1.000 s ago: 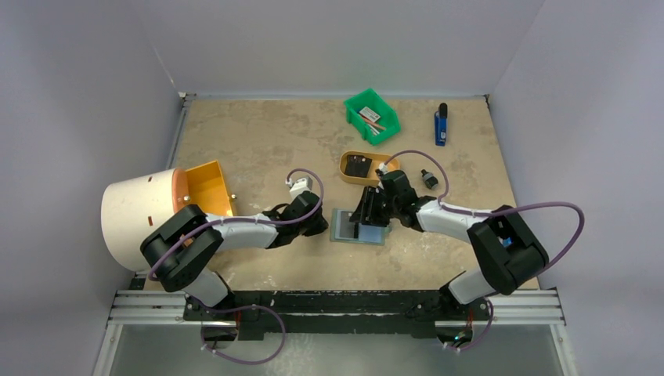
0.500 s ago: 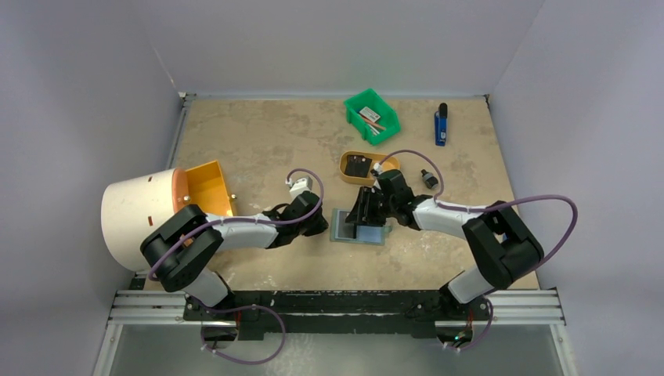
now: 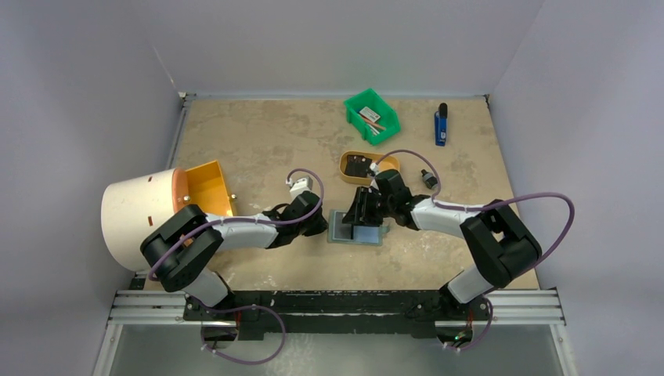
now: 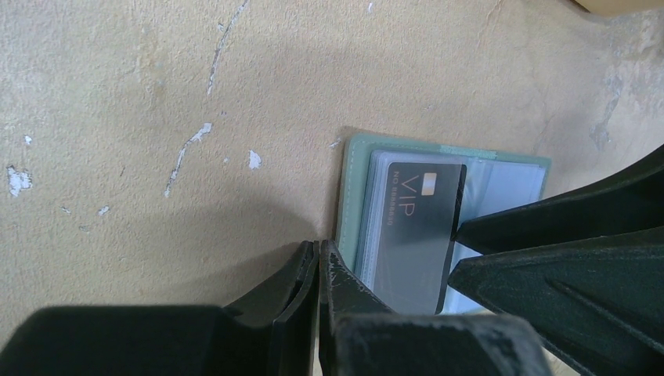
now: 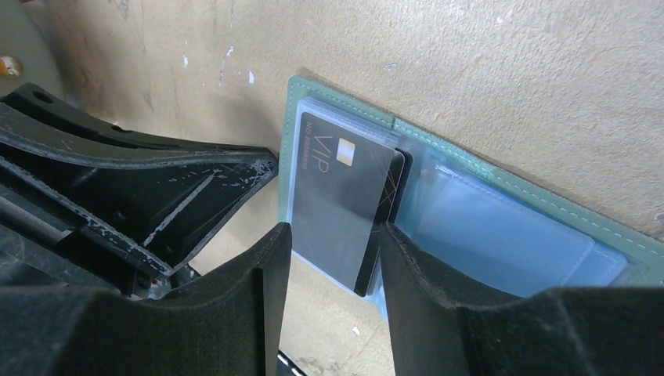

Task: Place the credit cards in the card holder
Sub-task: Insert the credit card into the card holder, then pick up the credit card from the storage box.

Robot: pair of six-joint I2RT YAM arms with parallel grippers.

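- Black credit card pushed by right tool, partly inside one pocket of open card holder on counter.
- Left tool pressed together at holder's edge.
- Insertion unfinished; apparently more cards in tray.

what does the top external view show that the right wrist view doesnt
Only top external: the green bin, the tan oval tray, a blue object, a white cylinder and both whole arms.
Only right wrist: the VIP lettering and gold chip on the black card, a right finger at its long edge, and the clear pockets.
Both: the open card holder on the table, with the shut left fingers at its edge.
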